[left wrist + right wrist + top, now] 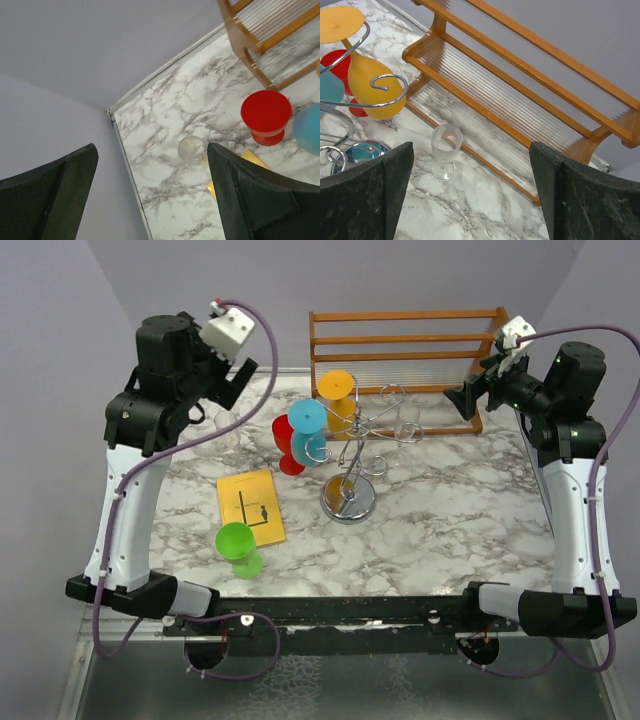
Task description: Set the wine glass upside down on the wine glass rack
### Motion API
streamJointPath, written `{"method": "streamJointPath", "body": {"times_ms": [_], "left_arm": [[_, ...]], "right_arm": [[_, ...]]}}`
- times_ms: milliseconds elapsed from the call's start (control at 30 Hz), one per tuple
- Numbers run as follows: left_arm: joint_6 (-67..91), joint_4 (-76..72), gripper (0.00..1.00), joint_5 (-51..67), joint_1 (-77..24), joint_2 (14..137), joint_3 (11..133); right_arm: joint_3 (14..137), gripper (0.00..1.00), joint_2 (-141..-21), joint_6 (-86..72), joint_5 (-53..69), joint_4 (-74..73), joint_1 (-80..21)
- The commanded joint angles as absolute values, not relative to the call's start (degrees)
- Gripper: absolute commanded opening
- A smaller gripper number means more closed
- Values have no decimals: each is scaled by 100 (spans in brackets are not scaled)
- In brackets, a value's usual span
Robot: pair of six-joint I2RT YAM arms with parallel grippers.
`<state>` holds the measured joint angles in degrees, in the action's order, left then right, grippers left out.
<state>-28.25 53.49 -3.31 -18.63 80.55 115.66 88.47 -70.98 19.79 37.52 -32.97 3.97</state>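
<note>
At the table's 7 o'clock a green wine glass (236, 543) sits on the marble, unracked. At centre, the wine glass rack (347, 502) carries a blue glass (306, 428) and an orange glass (337, 398) bowl-down. Toward 10 o'clock the left gripper (152, 147) hangs released and empty above a clear wine glass (191, 148) standing on the table. At 2 o'clock the right gripper (471, 147), spread wide and empty, overlooks a second clear glass (445, 150). This looks like the pick-up stage: descend, grip a stem, invert.

Shiny chrome wire rack (347, 502), glossy marbled table (450, 525)
</note>
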Motion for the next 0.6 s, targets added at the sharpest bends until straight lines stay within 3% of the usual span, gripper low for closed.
{"method": "streamJointPath", "body": {"times_ms": [0,267,567], "left_arm": [[-1427,4665,94,314,-897,7704,10905],[-1031,4570,91,1311,288,7870,9900],[-1289,4668,84,1712,521,8646,9782]], "right_arm": [[8747,97,-7093,2003,3640,-3165,422],[8612,97,-7040,2042,3593,-3146,422],[8433,97,-7024,2085,3550,-3096,422]]}}
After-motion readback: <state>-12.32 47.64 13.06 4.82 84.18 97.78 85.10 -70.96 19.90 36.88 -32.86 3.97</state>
